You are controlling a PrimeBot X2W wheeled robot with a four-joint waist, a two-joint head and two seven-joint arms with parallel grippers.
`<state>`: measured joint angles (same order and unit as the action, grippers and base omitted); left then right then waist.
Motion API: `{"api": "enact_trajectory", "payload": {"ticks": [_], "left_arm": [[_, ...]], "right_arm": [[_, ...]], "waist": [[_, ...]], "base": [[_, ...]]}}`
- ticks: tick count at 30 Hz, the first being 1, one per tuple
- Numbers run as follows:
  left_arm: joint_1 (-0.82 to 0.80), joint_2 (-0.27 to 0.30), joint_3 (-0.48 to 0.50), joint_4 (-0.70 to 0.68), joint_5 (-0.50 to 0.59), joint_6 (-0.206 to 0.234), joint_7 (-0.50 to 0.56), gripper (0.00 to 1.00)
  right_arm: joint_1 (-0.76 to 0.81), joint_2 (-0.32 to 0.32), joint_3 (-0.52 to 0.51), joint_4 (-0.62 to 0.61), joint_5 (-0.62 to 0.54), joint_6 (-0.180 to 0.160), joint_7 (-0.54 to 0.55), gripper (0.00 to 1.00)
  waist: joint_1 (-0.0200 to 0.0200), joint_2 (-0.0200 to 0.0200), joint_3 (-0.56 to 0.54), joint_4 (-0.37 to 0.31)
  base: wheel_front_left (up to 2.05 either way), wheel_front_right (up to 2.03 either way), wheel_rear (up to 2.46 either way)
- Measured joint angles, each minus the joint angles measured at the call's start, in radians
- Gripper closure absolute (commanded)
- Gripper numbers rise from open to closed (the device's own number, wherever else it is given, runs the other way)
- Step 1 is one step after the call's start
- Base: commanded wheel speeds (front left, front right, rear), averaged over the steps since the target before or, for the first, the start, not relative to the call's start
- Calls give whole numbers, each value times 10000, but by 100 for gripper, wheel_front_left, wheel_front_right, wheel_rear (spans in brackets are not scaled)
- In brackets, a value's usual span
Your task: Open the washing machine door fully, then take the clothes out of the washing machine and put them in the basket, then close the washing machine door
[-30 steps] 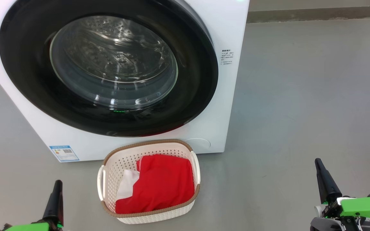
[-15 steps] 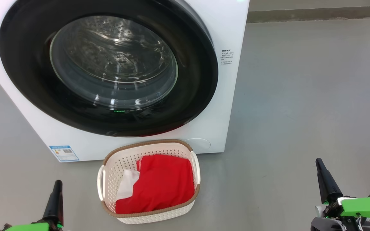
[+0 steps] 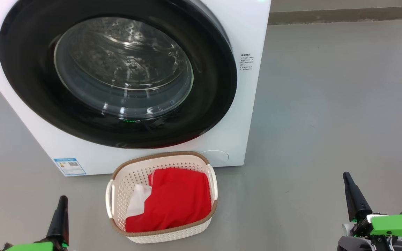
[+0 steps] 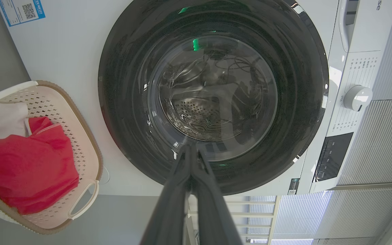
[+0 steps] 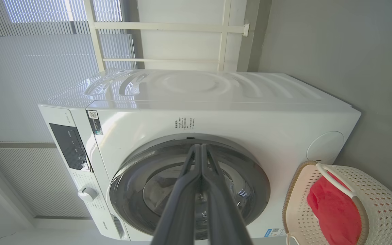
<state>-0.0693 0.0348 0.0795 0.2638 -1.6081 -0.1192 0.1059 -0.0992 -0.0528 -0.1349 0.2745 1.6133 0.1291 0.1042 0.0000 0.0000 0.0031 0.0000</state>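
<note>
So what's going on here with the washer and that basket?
Nothing is being handled at the moment. The washer's door is shut, and no clothes show through its glass. The red jersey and white cloth lie in the basket on the floor in front of it. The left gripper and right gripper sit low on either side, both shut, empty and touching nothing.

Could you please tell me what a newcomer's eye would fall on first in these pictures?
The big round washing machine door, glossy black around clear glass, dominates the upper left of the head view, shut against the white washing machine. In front of it on the floor stands the basket holding the bright red and white clothes. The left gripper and right gripper rest shut at the lower corners.
</note>
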Motion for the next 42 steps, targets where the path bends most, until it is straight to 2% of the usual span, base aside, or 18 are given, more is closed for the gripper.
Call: {"api": "enact_trajectory", "payload": {"ticks": [42], "left_arm": [[0,-2,6,0,0,0,0,100]], "right_arm": [[0,15,-15,0,-2,0,2,100]], "waist": [[0,0,0,0]], "base": [[0,0,0]]}}
